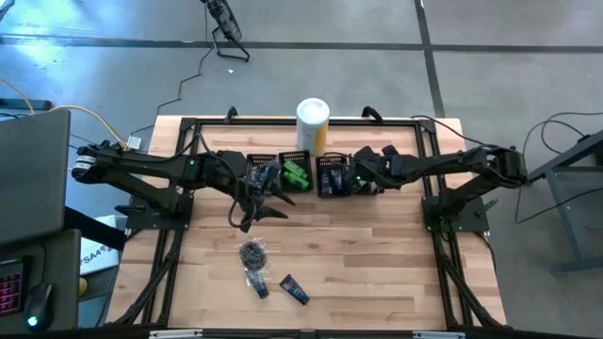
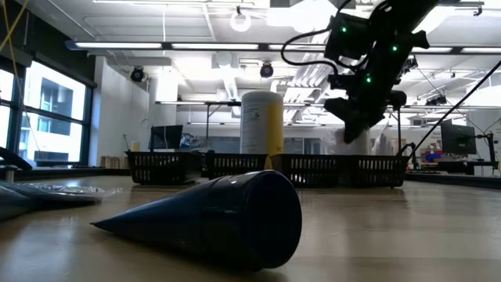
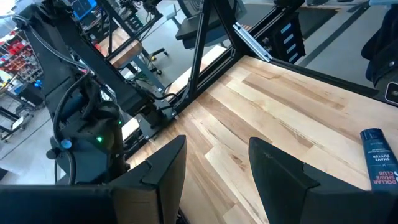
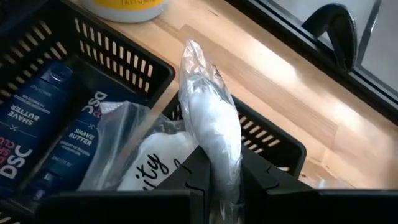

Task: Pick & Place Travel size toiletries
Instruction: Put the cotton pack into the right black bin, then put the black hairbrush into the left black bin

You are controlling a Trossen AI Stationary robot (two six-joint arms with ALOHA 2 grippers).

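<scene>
Since the clear plastic sachet [image 4: 211,134] stands pinched upright in the right claw [image 4: 219,186], nearly closed on its lower end and hanging over the mesh bins, I'd say the step in hand is the drop: centre it over the right-hand compartment, go lower so the floppy top doesn't catch the divider wall, then open. Risk as I judge it: the film could cling to a finger, so lift straight up after release. The bin under the claw [image 4: 277,146] already has another clear sachet with printed lettering [image 4: 146,158] lying in it; the neighbouring bin [image 4: 106,62] holds two dark blue shave butter tubes [image 4: 37,118] side by side. From above, the row of black bins [image 1: 330,175] sits at the back of the counter [image 1: 377,264], just in front of the white-and-yellow canister [image 1: 312,121]; one bin shows bright green packets [image 1: 298,176]. Left claw [image 3: 211,168] hovers open and empty over bare counter, near a blue shave tube [image 3: 379,158]. On the front counter, yet to be picked: a black bagged bundle [image 1: 252,254] and one blue tube [image 1: 294,289].
</scene>
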